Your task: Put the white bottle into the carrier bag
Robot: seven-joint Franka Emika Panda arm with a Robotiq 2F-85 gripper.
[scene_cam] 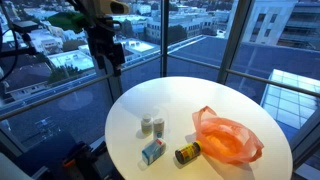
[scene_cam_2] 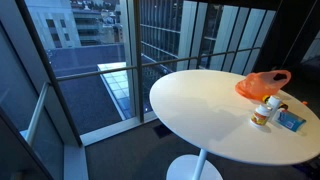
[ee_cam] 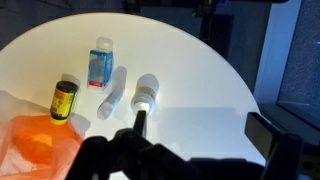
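Observation:
Two small white bottles (scene_cam: 147, 123) (scene_cam: 159, 126) stand side by side on the round white table (scene_cam: 190, 100). The wrist view shows them from above (ee_cam: 147, 93) (ee_cam: 112, 92). The orange carrier bag (scene_cam: 228, 138) lies crumpled on the table near them; it also shows in the wrist view (ee_cam: 40, 145) and in an exterior view (scene_cam_2: 263, 84). My gripper (scene_cam: 112, 58) hangs high above the table's edge, well away from the bottles. Its fingers (ee_cam: 203, 130) are wide apart and empty.
A blue and white box (scene_cam: 153, 151) (ee_cam: 100, 67) and a dark jar with a yellow label (scene_cam: 187, 153) (ee_cam: 64, 100) lie beside the bottles. Glass walls and a railing (scene_cam: 60, 70) surround the table. The table drops off on all sides.

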